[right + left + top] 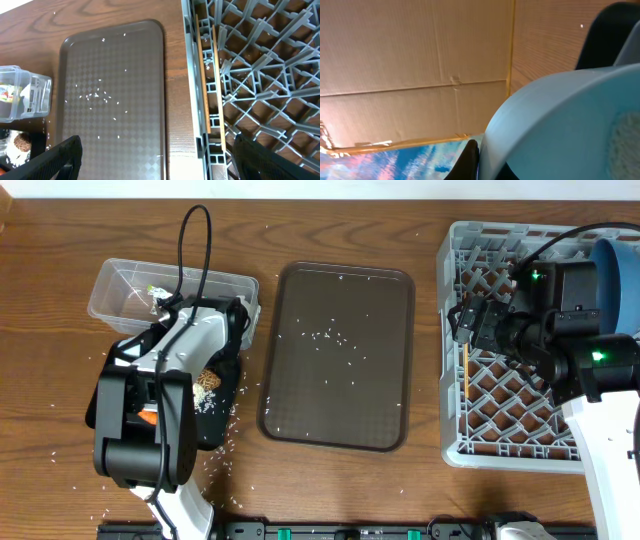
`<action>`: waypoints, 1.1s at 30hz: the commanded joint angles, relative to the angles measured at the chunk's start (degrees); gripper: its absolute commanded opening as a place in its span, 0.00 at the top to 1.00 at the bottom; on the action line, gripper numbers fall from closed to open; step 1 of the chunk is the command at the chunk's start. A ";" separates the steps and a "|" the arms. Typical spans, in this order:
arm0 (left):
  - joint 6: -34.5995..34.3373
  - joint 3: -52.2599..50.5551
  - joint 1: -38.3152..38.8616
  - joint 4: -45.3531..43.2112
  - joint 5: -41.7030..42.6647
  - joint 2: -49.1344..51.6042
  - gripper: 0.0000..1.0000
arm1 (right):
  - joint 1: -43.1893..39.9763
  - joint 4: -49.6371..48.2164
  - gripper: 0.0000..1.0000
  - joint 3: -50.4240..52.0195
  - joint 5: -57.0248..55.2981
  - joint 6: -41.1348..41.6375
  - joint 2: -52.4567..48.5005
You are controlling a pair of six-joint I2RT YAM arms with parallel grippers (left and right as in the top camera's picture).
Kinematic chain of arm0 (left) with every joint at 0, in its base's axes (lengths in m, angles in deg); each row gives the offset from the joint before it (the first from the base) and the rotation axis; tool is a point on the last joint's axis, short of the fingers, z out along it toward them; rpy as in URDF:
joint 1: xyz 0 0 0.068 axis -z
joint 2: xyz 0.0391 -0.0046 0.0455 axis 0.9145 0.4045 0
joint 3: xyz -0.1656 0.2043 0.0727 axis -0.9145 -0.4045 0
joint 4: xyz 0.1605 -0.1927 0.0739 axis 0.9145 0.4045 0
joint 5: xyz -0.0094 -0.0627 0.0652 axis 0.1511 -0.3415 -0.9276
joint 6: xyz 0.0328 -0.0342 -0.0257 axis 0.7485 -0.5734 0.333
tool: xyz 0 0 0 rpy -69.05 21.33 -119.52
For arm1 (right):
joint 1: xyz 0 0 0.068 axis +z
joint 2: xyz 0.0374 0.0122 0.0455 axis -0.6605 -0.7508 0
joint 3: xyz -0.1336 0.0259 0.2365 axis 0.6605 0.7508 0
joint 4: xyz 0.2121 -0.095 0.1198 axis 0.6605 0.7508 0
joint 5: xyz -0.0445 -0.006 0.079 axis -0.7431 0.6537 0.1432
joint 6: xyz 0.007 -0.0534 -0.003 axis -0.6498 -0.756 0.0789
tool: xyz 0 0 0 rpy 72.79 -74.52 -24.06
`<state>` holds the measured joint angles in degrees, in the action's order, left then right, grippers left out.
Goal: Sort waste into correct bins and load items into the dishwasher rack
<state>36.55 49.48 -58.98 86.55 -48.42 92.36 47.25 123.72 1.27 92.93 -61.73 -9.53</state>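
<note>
Right wrist cam: I see R gripper (160,161) jaws spread wide, thin wooden chopsticks (207,75) ahead of their gap, inside grey lattice rack (260,65) along its left wall. L gripper (479,163) clamps light blue bowl (560,125), well left of rack.

Robotics lab bench staged as a dish-clearing station, left arm (160,415) and right arm (600,370) standing at a wood-grain table (60,240), taped cardboard panels (410,60) as backdrop, grey dishwasher rack (500,435), brown serving tray (335,405) and clear plastic tub (120,285) laid out, rice grains (322,335) scattered, black rail (330,531) along the front edge.
</note>
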 commanded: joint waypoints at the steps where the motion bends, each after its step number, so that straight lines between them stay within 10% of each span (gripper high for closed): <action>1: 4.57 -0.37 -0.20 1.11 -4.70 0.28 0.94 | 0.15 -0.44 0.10 -0.63 -0.37 -0.09 -0.07; 26: 4.24 -0.35 1.86 3.61 -3.06 -1.25 0.94 | 0.15 -0.35 0.09 -0.63 -0.37 -0.11 -0.04; 33: -5.84 -0.09 2.29 8.37 12.83 -6.47 0.94 | 0.15 -0.37 0.10 -0.63 -0.35 -0.11 -0.04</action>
<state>38.45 49.35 -56.79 93.24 -44.90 90.79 47.25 123.39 1.27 92.93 -61.73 -9.53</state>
